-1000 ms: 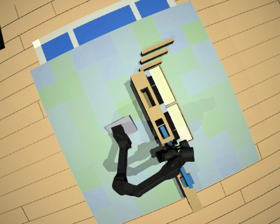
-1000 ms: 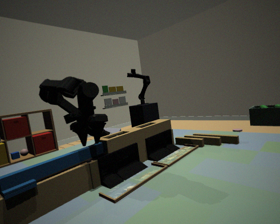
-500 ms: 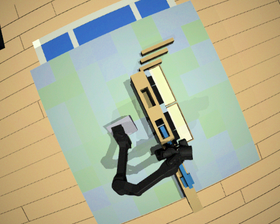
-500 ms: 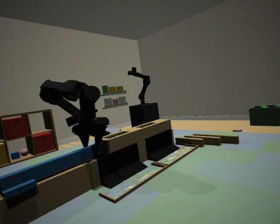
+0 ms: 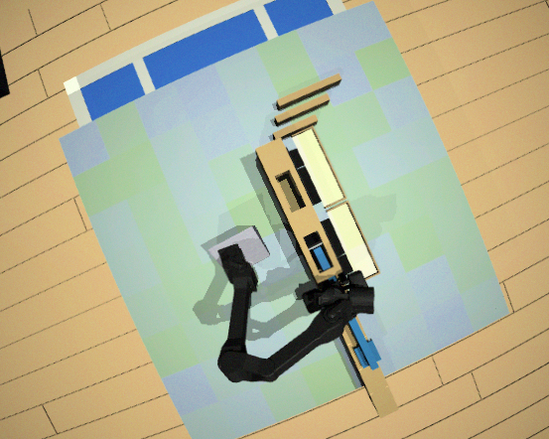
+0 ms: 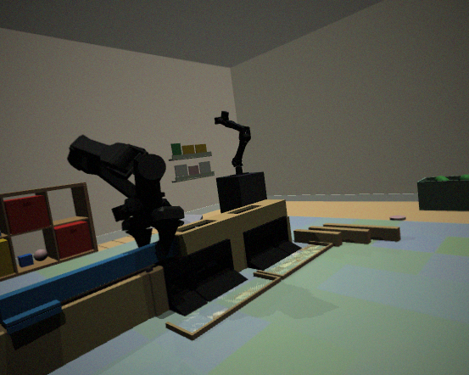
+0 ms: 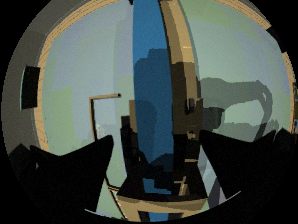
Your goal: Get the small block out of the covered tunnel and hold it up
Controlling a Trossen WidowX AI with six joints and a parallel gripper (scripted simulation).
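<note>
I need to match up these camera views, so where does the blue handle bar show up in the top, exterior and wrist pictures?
Top: the blue bar shows at the lower right, past the arm.
Exterior: at the lower left, sloping up toward the gripper.
Wrist: upright through the middle.
Shared landmark: the wooden rail alongside it.

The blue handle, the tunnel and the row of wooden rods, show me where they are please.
blue handle (image 6: 82, 271): exterior view, its long side
tunnel (image 5: 269, 150): top view, its roof's end
wooden rod (image 5: 310, 91): top view, its upper face
</note>
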